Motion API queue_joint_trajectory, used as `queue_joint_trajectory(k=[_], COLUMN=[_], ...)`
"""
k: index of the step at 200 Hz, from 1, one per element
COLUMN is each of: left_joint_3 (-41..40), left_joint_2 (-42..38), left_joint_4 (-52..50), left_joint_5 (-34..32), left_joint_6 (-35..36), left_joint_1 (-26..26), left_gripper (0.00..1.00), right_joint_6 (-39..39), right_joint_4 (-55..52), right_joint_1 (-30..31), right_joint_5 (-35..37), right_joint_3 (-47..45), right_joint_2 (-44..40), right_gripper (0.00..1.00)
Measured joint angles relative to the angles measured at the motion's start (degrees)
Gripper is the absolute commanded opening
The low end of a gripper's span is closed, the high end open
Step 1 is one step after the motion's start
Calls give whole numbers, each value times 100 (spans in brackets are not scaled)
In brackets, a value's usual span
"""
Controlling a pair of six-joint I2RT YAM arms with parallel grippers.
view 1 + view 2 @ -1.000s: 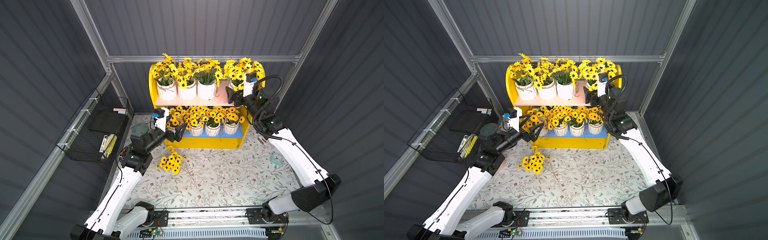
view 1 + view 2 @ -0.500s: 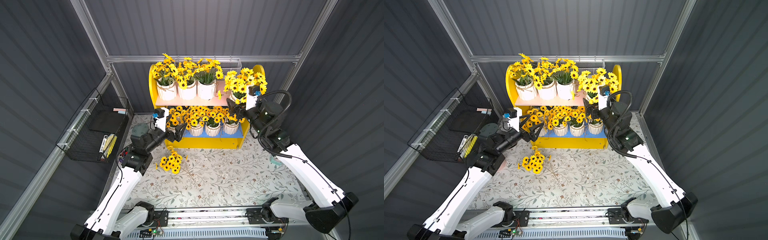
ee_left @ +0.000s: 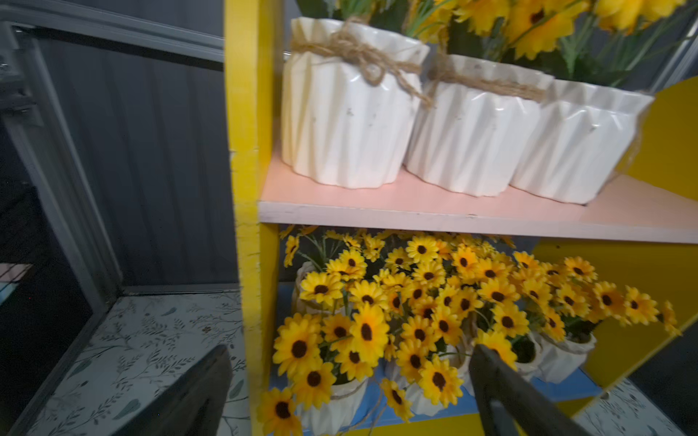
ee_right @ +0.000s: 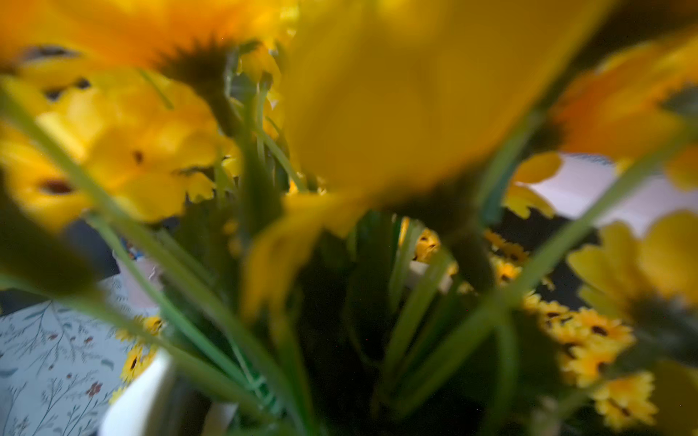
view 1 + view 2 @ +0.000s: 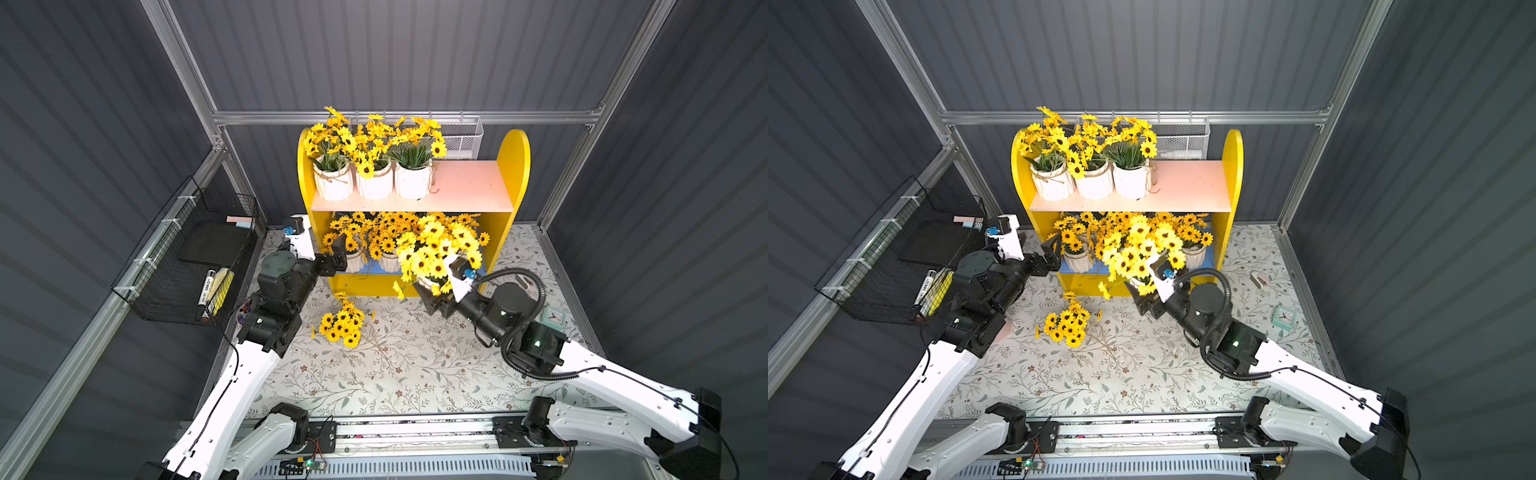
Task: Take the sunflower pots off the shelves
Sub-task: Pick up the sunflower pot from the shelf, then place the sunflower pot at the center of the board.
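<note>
Right wrist view shows only blurred petals and stems, jaws hidden; both top views show the right gripper (image 5: 430,294) clamped on a sunflower pot (image 5: 434,253) held just before the shelves (image 5: 513,166), while left wrist view shows the left gripper (image 3: 349,355) open and empty.

Both arms are built alike. The left arm (image 5: 245,374) and the right arm (image 5: 623,386) wear glossy white shells on the long links, with chunky black housings at the joints. A thin black cable (image 5: 235,372) is clipped along the left one's shell. A ribbed black hose (image 5: 540,286) belongs to the right one, and a small green light (image 5: 537,343) glows on one of its black joints. Each wrist has a white camera bracket (image 5: 301,241) with a blue plug (image 5: 286,230). The left gripper (image 3: 349,349) has matt black, wedge-shaped fingers (image 3: 506,392). Both arms are mounted on a silver rail (image 5: 415,432).
</note>
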Motion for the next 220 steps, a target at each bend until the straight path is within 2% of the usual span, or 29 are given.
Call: queue_joint_trajectory(k=[29, 64, 141, 220], left_joint_3=[2, 0, -2, -109], left_joint_2=[4, 31, 50, 50], left_joint_4=[-299, -402, -420, -350], left_joint_5=[-883, -1329, -1506, -1458], left_joint_6=[-96, -114, -109, -109], left_joint_1=[9, 24, 26, 24], left_gripper=[100, 99, 99, 99], right_joint_6=[170, 431, 761, 813], right_joint_4=[610, 1217, 3764, 5807], right_joint_1=[372, 485, 481, 472], right_joint_5=[96, 131, 474, 750], right_joint_3=[-870, -1198, -1613, -1637], right_joint_2=[457, 1375, 3753, 5578], right_gripper=[0, 0, 0, 0])
